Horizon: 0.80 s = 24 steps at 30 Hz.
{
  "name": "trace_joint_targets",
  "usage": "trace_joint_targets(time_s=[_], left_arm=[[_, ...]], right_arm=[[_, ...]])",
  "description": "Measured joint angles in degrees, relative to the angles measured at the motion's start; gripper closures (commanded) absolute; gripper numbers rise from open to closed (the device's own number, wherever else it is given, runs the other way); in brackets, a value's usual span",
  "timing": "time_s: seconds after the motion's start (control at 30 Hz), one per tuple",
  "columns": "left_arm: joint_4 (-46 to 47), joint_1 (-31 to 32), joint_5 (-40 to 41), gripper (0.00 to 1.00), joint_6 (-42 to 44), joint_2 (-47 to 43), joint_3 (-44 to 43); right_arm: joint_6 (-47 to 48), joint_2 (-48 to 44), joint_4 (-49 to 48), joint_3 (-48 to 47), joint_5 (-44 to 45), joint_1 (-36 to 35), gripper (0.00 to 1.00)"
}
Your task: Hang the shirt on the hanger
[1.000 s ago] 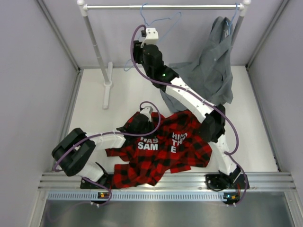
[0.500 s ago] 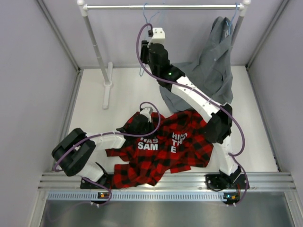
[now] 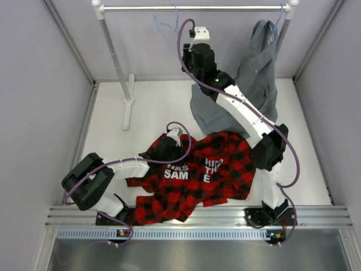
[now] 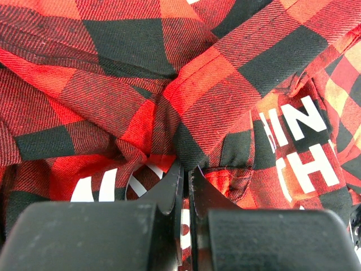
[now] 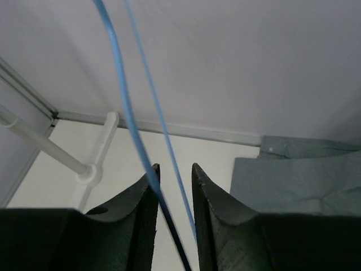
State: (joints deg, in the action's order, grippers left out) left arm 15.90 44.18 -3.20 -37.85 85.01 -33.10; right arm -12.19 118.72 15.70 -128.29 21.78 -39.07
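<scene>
The red-and-black plaid shirt lies crumpled on the white floor with its white lettering facing up. My left gripper is at the shirt's upper left. In the left wrist view it is shut on a fold of the shirt. The thin light-blue hanger hangs from the rail. My right gripper is raised just right of it. In the right wrist view the gripper is narrowly open. Two hanger wires pass between its fingers and are not pinched.
A grey shirt hangs on another blue hanger at the rail's right end and drapes to the floor; it also shows in the right wrist view. The white rack post and its foot stand at the back left. Grey walls enclose three sides.
My right arm has swung right. The hanger has turned with it and now shows small, left of the gripper. The left arm and the shirt have not moved.
</scene>
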Motion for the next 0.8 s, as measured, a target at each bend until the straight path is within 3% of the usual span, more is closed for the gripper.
trace_joint_targets(time_s=[0.3, 0.43, 0.6, 0.77, 0.8], left_arm=[[0.46, 0.0, -0.04, 1.0, 0.0, 0.04, 0.02], [0.68, 0.0, -0.04, 1.0, 0.0, 0.31, 0.24], [0.81, 0.0, -0.24, 1.0, 0.02, 1.07, 0.24], [0.83, 0.0, -0.28, 1.0, 0.02, 1.16, 0.24], [0.83, 0.0, -0.28, 1.0, 0.02, 1.16, 0.24]], right_arm=[[1.73, -2.49, 6.29, 3.08, -5.99, 1.92, 0.77], [1.84, -3.5, 7.13, 3.82, -8.68, 3.21, 0.85], [2.32, -3.98, 7.58, 3.82, -11.34, 4.28, 0.8], [3.02, -4.46, 7.67, 3.82, -13.33, 4.33, 0.9], [3.1, -4.55, 7.69, 3.82, -13.51, 4.33, 0.97]])
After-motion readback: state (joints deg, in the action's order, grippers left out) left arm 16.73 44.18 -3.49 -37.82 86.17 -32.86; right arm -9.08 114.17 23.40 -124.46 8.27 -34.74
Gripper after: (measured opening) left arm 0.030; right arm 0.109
